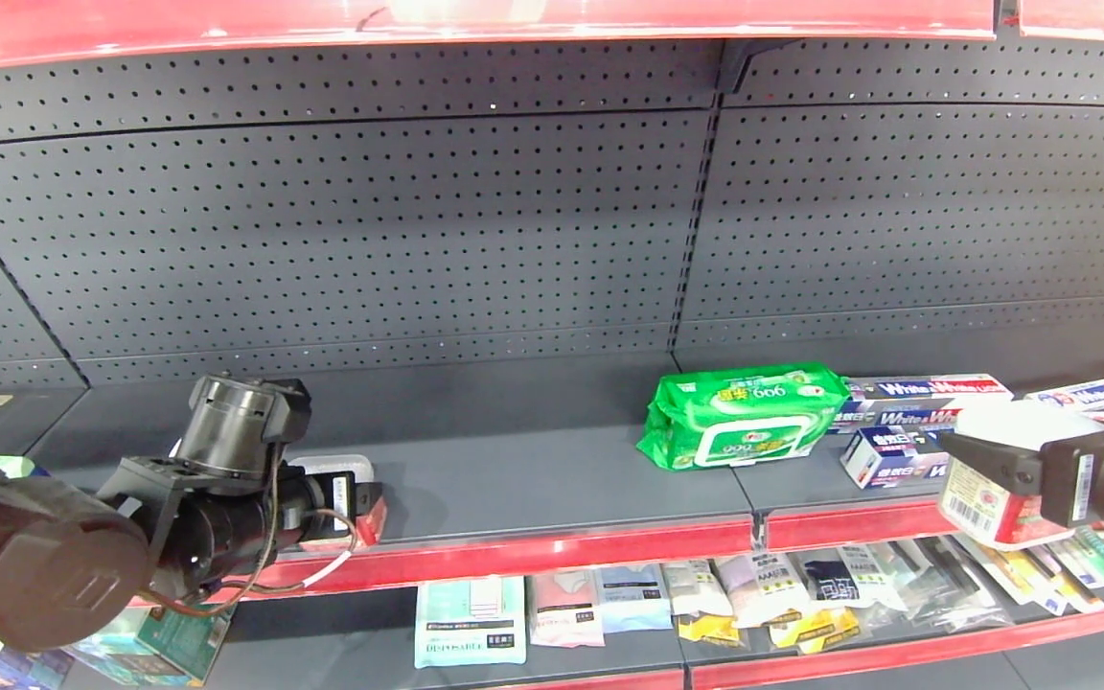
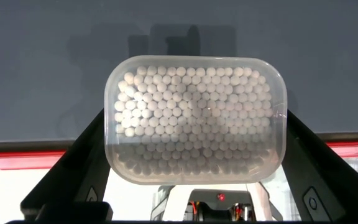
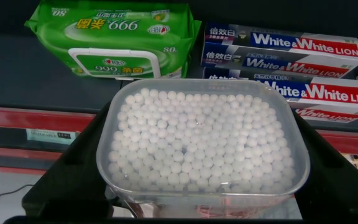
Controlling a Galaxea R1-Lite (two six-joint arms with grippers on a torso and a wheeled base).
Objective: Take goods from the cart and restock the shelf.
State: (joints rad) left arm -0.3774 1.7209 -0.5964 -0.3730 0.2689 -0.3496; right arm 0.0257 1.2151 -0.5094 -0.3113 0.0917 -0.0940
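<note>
Left pincer [image 2: 196, 118] clamps the left swab box [image 2: 194, 87] and right pincer [image 3: 202, 124] the right swab box [image 3: 204, 155], each by its sides, probably so they slide flat onto the shelf [image 1: 475, 460].

A green pack of wet wipes [image 1: 742, 414] lies flat, its white flip lid facing up. Just beside it on the right, blue-and-white toothpaste boxes [image 1: 907, 422] lie lengthways in a group. Behind the pack rises a dark perforated back panel [image 1: 370, 220]. Below it and to the left sits a pale teal packet [image 1: 471, 621]. Directly below the pack, a row of small clear-wrapped packets [image 1: 782, 589] overlaps and runs rightward.
</note>
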